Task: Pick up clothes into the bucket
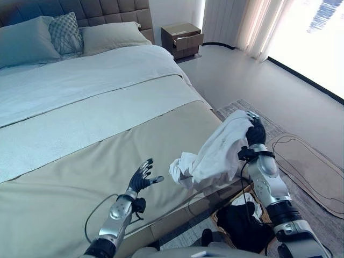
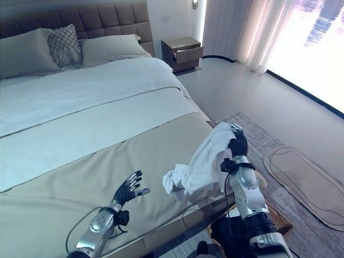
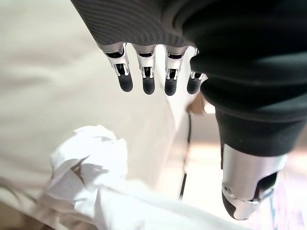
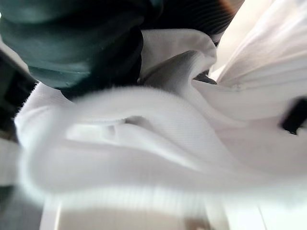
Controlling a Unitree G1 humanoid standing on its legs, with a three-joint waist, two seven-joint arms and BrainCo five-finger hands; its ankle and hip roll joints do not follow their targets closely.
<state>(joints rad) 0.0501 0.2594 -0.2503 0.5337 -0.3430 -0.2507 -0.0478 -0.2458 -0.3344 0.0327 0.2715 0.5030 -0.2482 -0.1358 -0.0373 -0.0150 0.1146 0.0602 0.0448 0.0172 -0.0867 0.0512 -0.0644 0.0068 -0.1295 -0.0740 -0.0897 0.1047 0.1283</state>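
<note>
A white garment (image 1: 215, 150) hangs off the bed's near right corner, lifted at one end by my right hand (image 1: 256, 130), whose fingers are closed in the cloth at its top. Its lower end (image 2: 177, 180) still rests bunched on the beige bed cover. In the right wrist view the white ribbed cloth (image 4: 158, 143) lies pressed against the hand. My left hand (image 1: 142, 178) hovers open over the bed cover, to the left of the garment, fingers (image 3: 146, 76) straight and holding nothing. Below the right arm stands the bucket (image 1: 244, 220), with dark clothes inside.
The large bed (image 1: 97, 107) with pillows (image 1: 32, 40) takes up the left and centre. A wooden nightstand (image 1: 183, 37) stands at the far wall. A rug (image 1: 306, 161) covers the floor on the right, by bright curtained windows.
</note>
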